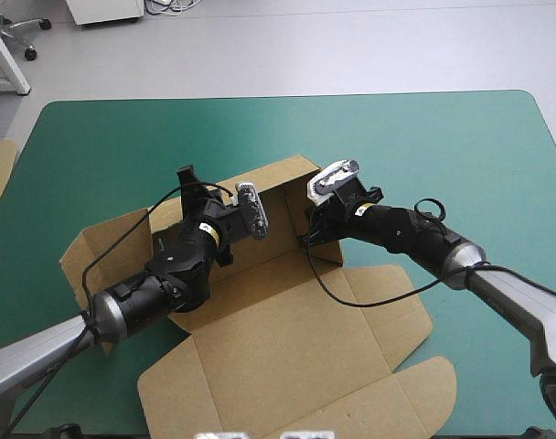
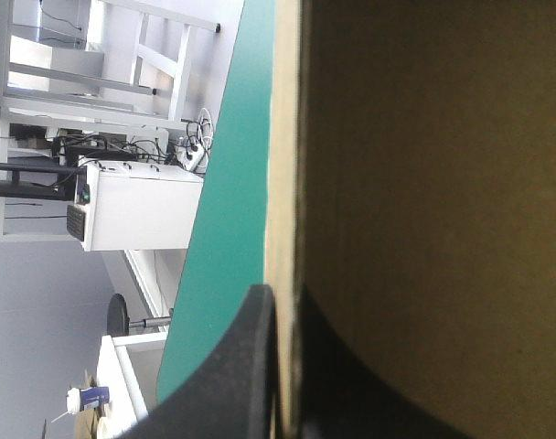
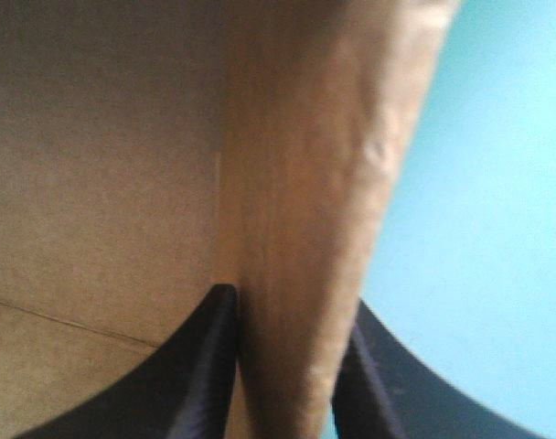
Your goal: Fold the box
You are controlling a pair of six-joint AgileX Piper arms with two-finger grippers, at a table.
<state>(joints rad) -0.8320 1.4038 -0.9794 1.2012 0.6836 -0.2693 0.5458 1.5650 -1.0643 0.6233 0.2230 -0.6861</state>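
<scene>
We clamp left jaws and right jaws on raised walls of the box [image 1: 287, 338], upright for tucking.

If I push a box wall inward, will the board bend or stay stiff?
Probably stiff: the wall stands straight in the right fingers, no sag. The thin edge at the left fingers suggests light board, so the box may slide on the cover rather than flex.
</scene>
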